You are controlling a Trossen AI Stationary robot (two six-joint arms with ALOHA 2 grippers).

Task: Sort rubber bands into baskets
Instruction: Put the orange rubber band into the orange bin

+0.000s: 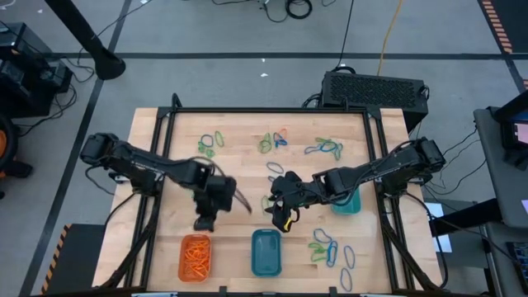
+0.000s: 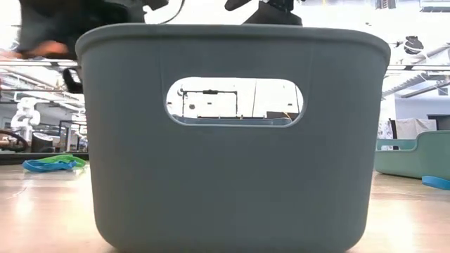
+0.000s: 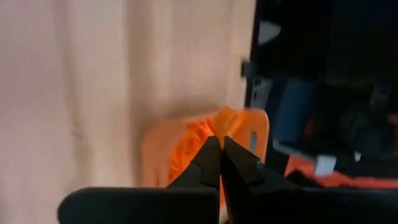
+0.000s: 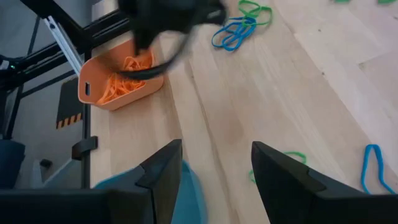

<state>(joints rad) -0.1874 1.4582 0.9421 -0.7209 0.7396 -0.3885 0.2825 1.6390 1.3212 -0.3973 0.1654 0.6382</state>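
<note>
My left gripper hangs shut just above the orange basket, which holds orange rubber bands; a small orange rubber band sticks out at its fingertips. My right gripper is open over a loose green rubber band by the blue basket, with nothing between its fingers. The teal-green basket stands under the right arm. Loose blue, green and orange rubber bands lie flat on the table at the far side and near right. My left gripper pinches a bit of the orange rubber band between its two fingertips. The fingers slant down toward the table's near edge. The band is lifted clear, in front of the orange basket's wall. How much of the band lies between the fingers is hidden.
In the low view the blue basket's wall fills most of the picture. A black box sits beyond the table's far edge. The table frame's black rails run along its left and right sides. Bare wood lies mid-table.
</note>
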